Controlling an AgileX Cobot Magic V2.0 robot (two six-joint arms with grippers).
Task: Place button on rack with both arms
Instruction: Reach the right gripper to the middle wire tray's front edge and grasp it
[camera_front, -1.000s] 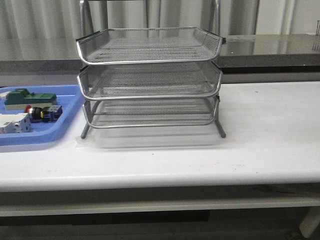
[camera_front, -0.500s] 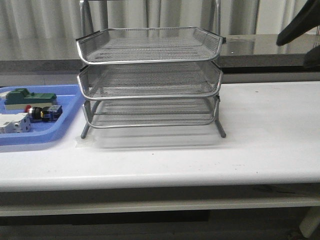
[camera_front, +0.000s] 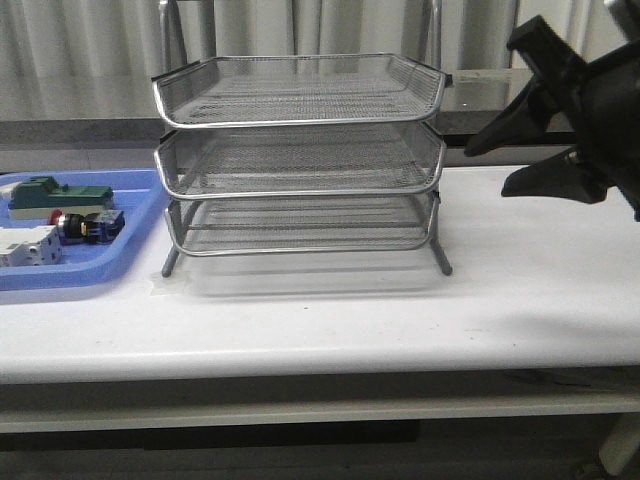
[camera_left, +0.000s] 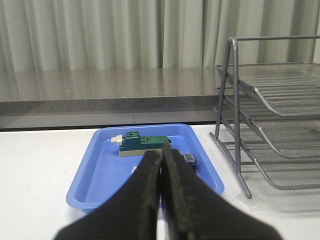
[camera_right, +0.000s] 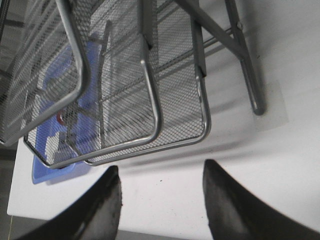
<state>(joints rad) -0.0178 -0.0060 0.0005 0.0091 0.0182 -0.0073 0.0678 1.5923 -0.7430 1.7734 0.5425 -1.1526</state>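
Swung further into the front view since half a second ago: right gripper (camera_front: 495, 168), now large at the right edge, fingers spread apart, held above the white table (camera_front: 520, 290) just right of the rack (camera_front: 300, 160). Nothing between its fingers (camera_right: 235, 205); rack's lower corner and leg visible through the gap in the right wrist view. Silver wire-mesh rack with three tiers, standing mid-table on its legs, all three tiers bare in the front view. Left of the rack, close beside it, blue plastic tray (camera_front: 120, 262) flat on the table. Inside the tray: green block (camera_front: 58, 195) toward the back, white breaker (camera_front: 28, 245) at the front left, and the button (camera_front: 85, 225) between them, lying on its side, red cap to the left. Left gripper (camera_left: 161, 200) seen only in its wrist view, fingers pressed together, empty, pointing at the tray from the near side.
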